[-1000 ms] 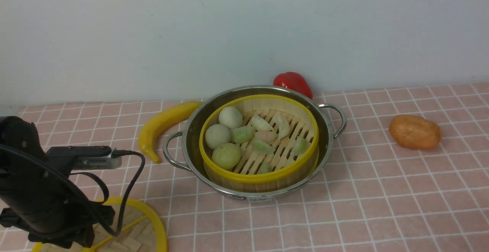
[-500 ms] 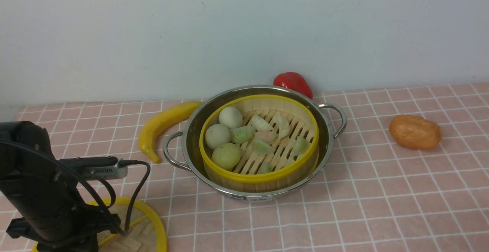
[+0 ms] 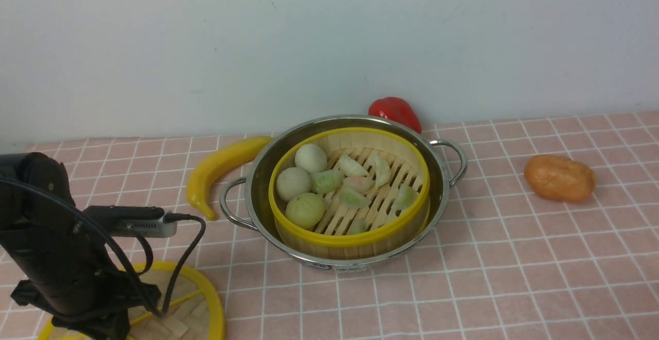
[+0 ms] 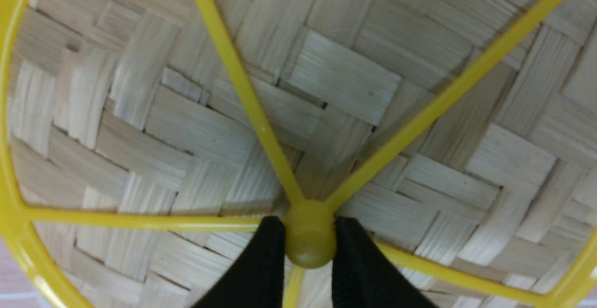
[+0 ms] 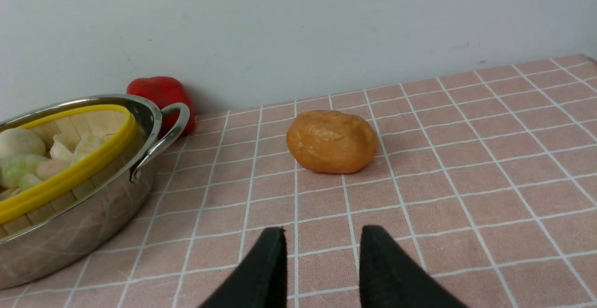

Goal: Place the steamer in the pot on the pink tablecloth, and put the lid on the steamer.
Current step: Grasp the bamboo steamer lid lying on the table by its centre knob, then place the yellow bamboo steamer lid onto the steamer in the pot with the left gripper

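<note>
The steamer (image 3: 350, 239), with toy buns and dumplings in it, sits inside the steel pot (image 3: 257, 185) on the pink tablecloth (image 3: 515, 278). Both also show in the right wrist view, steamer (image 5: 70, 177) and pot (image 5: 70, 238). The lid (image 3: 195, 304) is at the near left under my left arm. In the left wrist view my left gripper (image 4: 310, 235) is shut on the lid's (image 4: 350, 79) central yellow knob (image 4: 310, 247). My right gripper (image 5: 322, 240) is open and empty, well above the cloth to the right of the pot.
A yellow banana (image 3: 216, 170) lies left of the pot. A red pepper (image 3: 394, 111) sits behind it against the wall. An orange potato-like toy (image 3: 558, 177) lies to the right, and shows ahead of my right gripper (image 5: 331, 142).
My left arm came down onto the lid, then rose slightly and shifted a little right. The pot and steamer have not moved.
</note>
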Robot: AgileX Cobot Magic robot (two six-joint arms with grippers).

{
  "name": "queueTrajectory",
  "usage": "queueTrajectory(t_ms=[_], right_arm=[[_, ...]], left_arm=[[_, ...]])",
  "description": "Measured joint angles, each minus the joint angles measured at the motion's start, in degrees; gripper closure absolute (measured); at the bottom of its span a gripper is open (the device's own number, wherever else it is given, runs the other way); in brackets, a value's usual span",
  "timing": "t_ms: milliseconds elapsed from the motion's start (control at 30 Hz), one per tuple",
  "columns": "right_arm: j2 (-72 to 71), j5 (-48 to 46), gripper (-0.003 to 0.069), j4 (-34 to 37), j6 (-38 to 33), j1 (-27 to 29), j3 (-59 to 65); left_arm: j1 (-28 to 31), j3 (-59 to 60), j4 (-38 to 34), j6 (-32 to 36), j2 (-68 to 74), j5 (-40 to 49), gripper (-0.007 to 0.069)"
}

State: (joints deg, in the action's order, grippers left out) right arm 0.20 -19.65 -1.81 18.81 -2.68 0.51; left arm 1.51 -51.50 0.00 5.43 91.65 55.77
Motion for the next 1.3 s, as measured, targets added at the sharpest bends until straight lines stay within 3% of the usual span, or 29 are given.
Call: queueTrajectory(t_ms=[367, 567, 600, 633, 733, 933, 1300], right_arm=[[0.00, 0.00, 0.0419, 0.00, 0.00, 0.00, 0.00], [0.00, 0.00, 0.0419, 0.00, 0.00, 0.00, 0.00], [0.00, 0.00, 0.0419, 0.00, 0.00, 0.00, 0.00], [0.00, 0.00, 0.0419, 0.00, 0.00, 0.00, 0.00], [0.00, 0.00, 0.0419, 0.00, 0.17, 0.00, 0.00], [0.00, 0.00, 0.0416, 0.00, 0.17, 0.00, 0.00], [0.00, 0.05, 0.0416, 0.00, 0.24, 0.00, 0.00]], left_arm=[[0.00, -20.72, 0.52, 2.73, -7.35, 8.59, 0.0501], [-4.85, -33.80, -15.50, 18.84, -5.29, 8.85, 0.0501], [-5.19, -34.09, -16.12, 18.84, -5.29, 8.85, 0.0501], [-8.44, -36.24, -20.97, 25.33, -2.74, 8.85, 0.0501], [-13.00, -38.21, -24.15, 31.04, 0.84, 8.97, 0.0501], [-19.12, -41.48, -23.25, 34.94, 9.51, 7.73, 0.0501], [-23.06, -46.86, -17.21, 33.22, 19.33, 3.91, 0.0501]])
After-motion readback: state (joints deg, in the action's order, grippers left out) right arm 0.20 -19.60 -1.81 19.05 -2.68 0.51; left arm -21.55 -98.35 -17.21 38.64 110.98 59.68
